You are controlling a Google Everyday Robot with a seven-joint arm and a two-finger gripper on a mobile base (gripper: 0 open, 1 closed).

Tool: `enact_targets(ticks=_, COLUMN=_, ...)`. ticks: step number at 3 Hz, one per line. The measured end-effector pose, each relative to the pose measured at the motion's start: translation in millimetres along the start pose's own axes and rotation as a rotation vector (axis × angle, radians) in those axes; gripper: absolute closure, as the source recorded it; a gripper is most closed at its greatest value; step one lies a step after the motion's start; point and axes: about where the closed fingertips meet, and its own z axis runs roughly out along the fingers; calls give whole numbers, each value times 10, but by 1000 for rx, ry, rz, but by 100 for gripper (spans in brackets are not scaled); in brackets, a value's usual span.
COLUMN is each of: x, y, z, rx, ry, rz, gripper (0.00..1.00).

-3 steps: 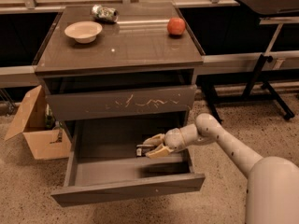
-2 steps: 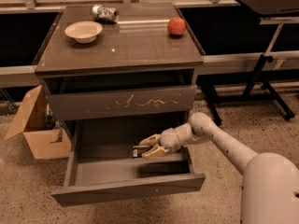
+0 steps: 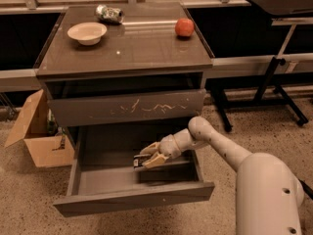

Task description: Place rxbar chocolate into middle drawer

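Note:
The middle drawer [image 3: 133, 199] is pulled open at the bottom of the cabinet, showing a smooth grey front and a plain grey inside. My gripper [image 3: 147, 157] reaches in from the right and hangs inside the drawer, above its floor near the middle. Its tan fingers [image 3: 157, 159] are opening around the rxbar chocolate [image 3: 140, 161], a small black bar that sticks out to the left of them. The bar is just above the drawer floor.
A closed drawer front with pale scratches [image 3: 128, 107] sits above the open one. On the cabinet top are a white bowl [image 3: 87, 33], a silver can [image 3: 109, 13] and a red fruit [image 3: 184, 27]. A cardboard box [image 3: 38, 132] stands to the left, a black table stand [image 3: 274, 77] to the right.
My gripper has moved a little to the left inside the open drawer, with the bar still in it. Nothing else has moved.

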Motion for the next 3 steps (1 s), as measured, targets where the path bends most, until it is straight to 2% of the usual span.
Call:
enact_targets(ticks=1, x=93, y=-75, z=135, rx=-20, ry=28, rz=30, gripper=58)
enact_targets(ticks=2, x=143, y=-126, z=129, rx=-14, ry=46, rz=45, gripper=34)
enact_targets(ticks=3, x=182, y=-134, z=46, rx=18, ry=50, rz=55, gripper=11)
